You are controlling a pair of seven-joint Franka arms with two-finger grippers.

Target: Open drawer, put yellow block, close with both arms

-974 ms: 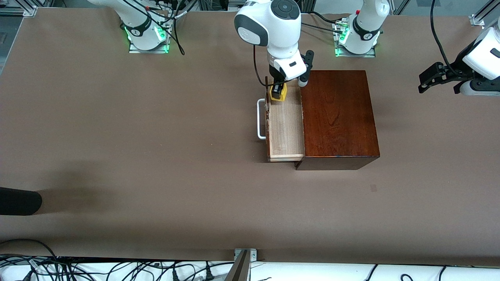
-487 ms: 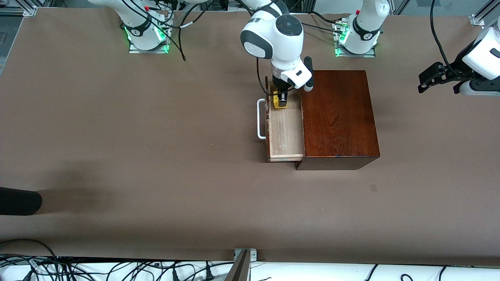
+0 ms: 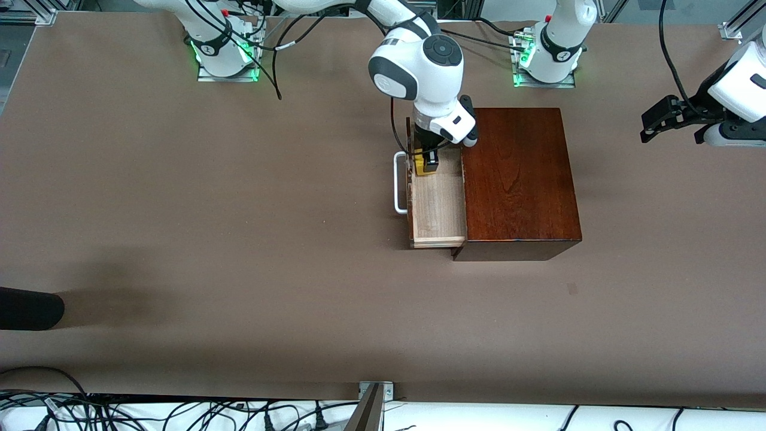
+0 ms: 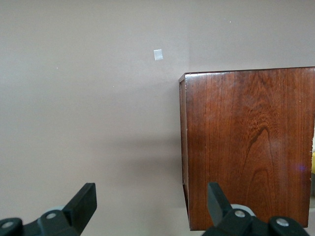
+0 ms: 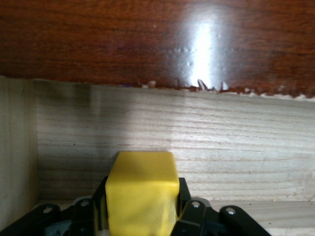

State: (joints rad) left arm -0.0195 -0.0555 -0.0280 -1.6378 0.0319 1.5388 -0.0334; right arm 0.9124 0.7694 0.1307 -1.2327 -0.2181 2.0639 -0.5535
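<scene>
Right hand (image 3: 426, 160): clenched on the yellow block (image 3: 425, 165), reaching down into the open drawer (image 3: 438, 203) at the end of the tray nearest the robots' bases; the right arm comes in from its base at the top of the front view.
Right hand grip: in the right wrist view the black fingers (image 5: 189, 216) press on two facing sides of the yellow block (image 5: 142, 194), with the pale wood of the tray floor and walls around it.
Yellow block: inside the drawer's outline, held between the fingers, just beside the drawer's dark front panel; whether it rests on the tray floor cannot be told.
Drawer: pulled out of the wooden box (image 3: 517, 179) toward the right arm's end of the surface; its pale tray is exposed, and the white handle (image 3: 397, 182) stands out from the front panel.
Wooden box: glossy, reddish-brown, standing on the brown surface (image 3: 209, 239) near the left arm's base, its top bare.
Left hand (image 3: 670, 117): released, jaws spread wide, waiting in the air over the surface, toward the left arm's end and well apart from the wooden box.
Left wrist view: the two spread fingers (image 4: 81, 201) frame the surface and one corner of the wooden box (image 4: 246, 142); nothing lies between them.
Small pale mark (image 4: 158, 54): on the surface near the box's corner.
</scene>
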